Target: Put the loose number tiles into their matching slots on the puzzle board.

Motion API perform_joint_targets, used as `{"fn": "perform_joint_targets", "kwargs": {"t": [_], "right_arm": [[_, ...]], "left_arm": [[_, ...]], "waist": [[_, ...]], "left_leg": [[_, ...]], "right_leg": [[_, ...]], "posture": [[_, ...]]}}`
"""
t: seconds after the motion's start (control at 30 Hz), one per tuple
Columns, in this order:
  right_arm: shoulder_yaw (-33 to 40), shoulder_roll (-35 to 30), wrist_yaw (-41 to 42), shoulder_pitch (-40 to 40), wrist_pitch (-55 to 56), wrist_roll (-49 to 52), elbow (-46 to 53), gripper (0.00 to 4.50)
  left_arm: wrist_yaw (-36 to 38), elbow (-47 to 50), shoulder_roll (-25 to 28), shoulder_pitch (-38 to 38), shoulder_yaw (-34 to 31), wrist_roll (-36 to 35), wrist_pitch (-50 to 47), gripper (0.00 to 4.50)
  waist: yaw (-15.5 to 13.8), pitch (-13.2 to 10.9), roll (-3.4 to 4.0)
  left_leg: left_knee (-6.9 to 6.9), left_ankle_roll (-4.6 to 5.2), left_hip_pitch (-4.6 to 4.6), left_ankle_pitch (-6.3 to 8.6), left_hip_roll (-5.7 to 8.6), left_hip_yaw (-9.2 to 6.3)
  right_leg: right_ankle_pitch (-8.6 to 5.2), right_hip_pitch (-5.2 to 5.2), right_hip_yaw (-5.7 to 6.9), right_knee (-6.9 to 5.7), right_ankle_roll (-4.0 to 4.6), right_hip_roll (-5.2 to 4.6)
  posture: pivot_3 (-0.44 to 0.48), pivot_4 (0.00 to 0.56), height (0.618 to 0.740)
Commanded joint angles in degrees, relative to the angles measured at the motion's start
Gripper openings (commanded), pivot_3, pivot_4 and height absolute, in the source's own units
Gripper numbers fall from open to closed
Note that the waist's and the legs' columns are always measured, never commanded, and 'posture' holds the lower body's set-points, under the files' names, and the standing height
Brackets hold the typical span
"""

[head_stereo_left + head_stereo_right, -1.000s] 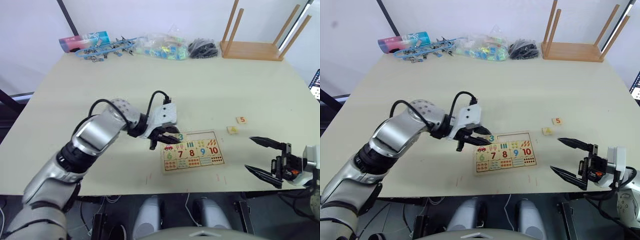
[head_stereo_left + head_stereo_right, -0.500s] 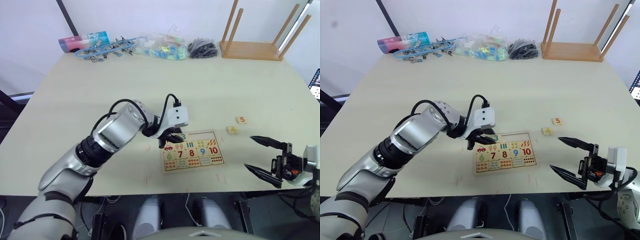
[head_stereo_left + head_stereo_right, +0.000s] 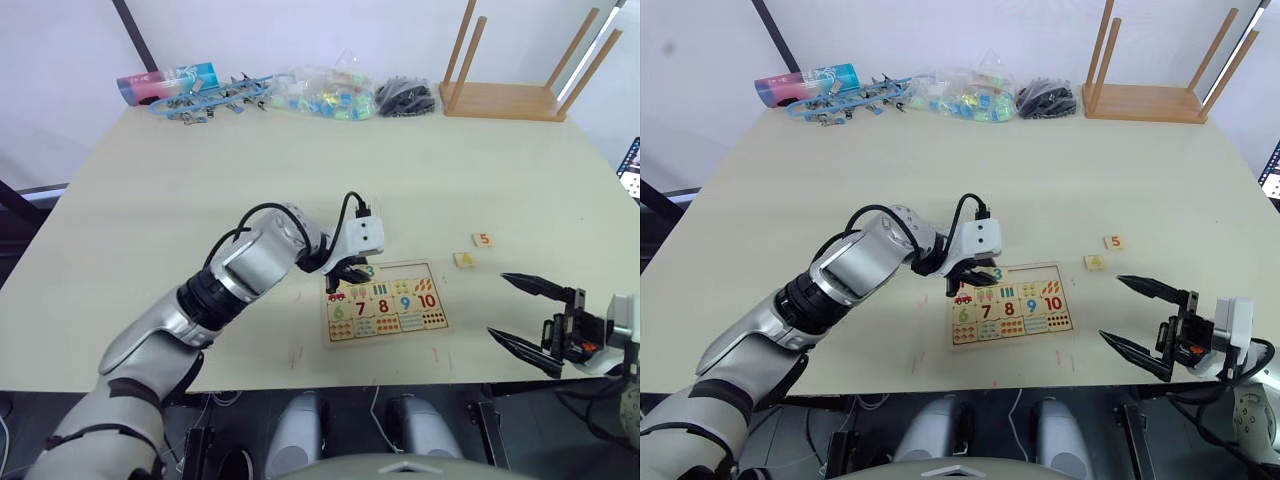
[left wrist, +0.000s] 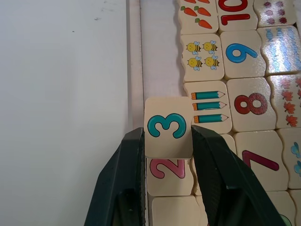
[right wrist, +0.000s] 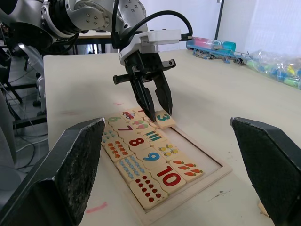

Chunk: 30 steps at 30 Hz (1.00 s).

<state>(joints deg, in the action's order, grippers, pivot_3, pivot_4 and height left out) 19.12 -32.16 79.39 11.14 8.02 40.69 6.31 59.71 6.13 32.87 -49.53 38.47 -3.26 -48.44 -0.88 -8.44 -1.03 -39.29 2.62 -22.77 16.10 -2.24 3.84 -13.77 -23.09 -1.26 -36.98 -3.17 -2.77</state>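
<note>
The left gripper [image 4: 168, 141] clamped the teal "3" tile [image 4: 167, 126] above the puzzle board's [image 3: 437, 327] top row, over a pink "2" tile [image 4: 168, 170]. The right gripper [image 3: 530, 316] hung with jaws apart near the table edge, right of the board.

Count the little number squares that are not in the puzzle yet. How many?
3 that I can see: the 3 tile pinched in the left gripper over the puzzle board, and the 5 tile and another tile on the table. None seems hidden.

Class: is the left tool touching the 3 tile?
Touching. The left wrist view shows the left tool with both fingers pressed against the 3 tile's sides.
</note>
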Motion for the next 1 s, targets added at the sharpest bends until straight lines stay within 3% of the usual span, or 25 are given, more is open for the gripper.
{"fn": "perform_joint_targets", "kwargs": {"t": [0.03, 1.0], "right_arm": [[1.5, 0.0, -0.2, 0.6, 1.6, 0.4, 1.8, 4.50], [3.0, -0.4, -3.2, 3.6, 6.2, -3.0, -1.7, 4.50]], "left_arm": [[-0.2, -0.1, -0.7, -1.5, -0.5, 1.8, 2.3, 0.95], [3.0, -2.4, -3.4, -0.8, -0.6, 6.2, 6.1, 0.95]], "waist": [[0.0, 0.0, 0.00], [0.0, 0.0, 0.00]], "left_leg": [[0.00, 0.00, 0.00, 0.00, 0.00, 0.00], [0.00, 0.00, 0.00, 0.00, 0.00, 0.01]], "right_leg": [[0.00, 0.00, 0.00, 0.00, 0.00, 0.00], [0.00, 0.00, -0.02, 0.00, 0.00, 0.00]], "posture": [[0.000, 0.150, 0.737], [0.000, 0.150, 0.737]]}}
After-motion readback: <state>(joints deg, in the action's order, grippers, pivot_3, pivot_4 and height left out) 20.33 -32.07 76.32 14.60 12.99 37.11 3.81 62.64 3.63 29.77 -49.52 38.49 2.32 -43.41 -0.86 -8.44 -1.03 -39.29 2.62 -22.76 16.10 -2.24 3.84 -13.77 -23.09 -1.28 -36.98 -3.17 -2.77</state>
